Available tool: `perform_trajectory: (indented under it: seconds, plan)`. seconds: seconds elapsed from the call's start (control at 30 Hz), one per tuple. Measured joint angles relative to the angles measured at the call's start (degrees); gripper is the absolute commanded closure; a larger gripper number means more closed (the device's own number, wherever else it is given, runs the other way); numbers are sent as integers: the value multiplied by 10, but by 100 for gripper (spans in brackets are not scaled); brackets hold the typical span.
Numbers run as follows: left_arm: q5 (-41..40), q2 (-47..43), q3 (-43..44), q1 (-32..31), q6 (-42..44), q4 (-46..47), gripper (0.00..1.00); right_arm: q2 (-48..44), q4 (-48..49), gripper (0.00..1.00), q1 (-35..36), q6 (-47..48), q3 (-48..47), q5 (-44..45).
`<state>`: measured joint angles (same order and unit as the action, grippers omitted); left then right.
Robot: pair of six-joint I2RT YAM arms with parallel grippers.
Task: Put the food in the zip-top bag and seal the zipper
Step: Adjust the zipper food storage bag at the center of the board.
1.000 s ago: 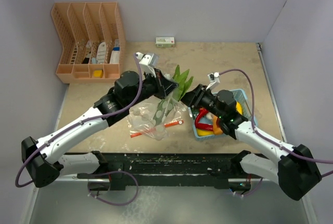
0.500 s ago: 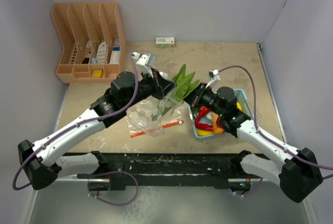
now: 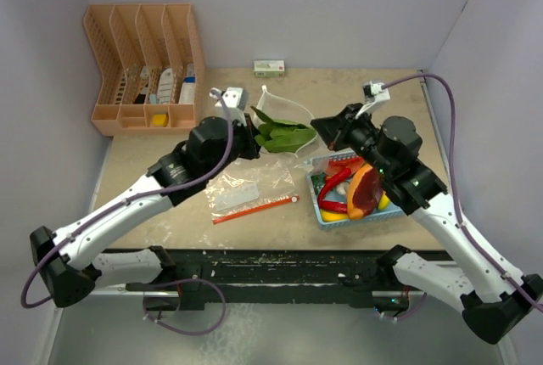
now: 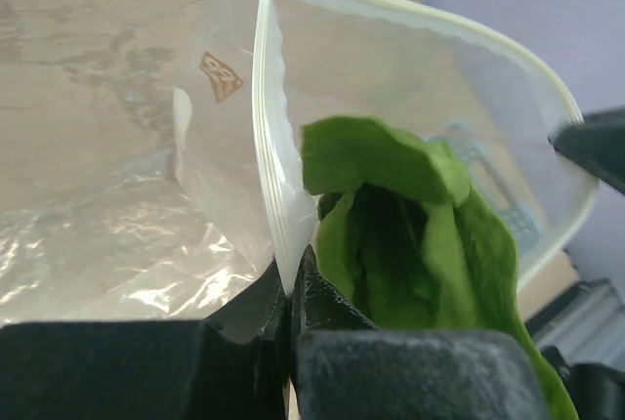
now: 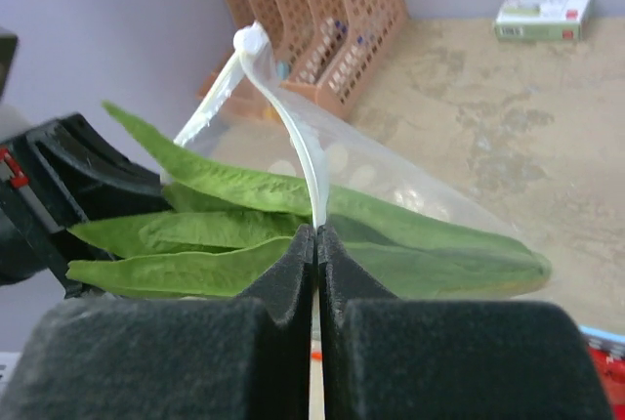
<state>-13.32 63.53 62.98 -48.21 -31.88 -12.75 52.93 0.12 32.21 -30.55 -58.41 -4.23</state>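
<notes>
Inward, aloft: left fingers [image 4: 244, 342], right fingers [image 5: 283, 283] pinch bag [image 5: 420, 200].

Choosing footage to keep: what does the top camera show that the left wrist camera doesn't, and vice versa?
Only top: the peach slotted plastic organiser, red toy chili peppers, and a red-orange strip. Only left wrist: a small brown diamond logo on the clear plastic bag. Both: green toy leaves inside that bag, its rim pinched by the shut left claw.
</notes>
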Motion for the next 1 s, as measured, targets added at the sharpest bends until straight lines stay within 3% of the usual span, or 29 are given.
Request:
perform_trajectory:
  seconds: [0.2,0.43,0.7,0.83,1.0]
  plan:
    - [-57,110,88,-1,38,-63,100,23,-64,100,0,14,1,7]
    - [-56,188,106,3,62,-86,100,29,-125,100,0,36,-77,2]
    - [-95,198,190,5,116,-118,100,47,-148,100,1,76,-168,8]
    - [-97,194,259,6,143,-139,100,61,-148,100,0,81,-176,17]
    - [-99,142,264,6,184,-121,100,102,-139,100,0,80,-154,8]
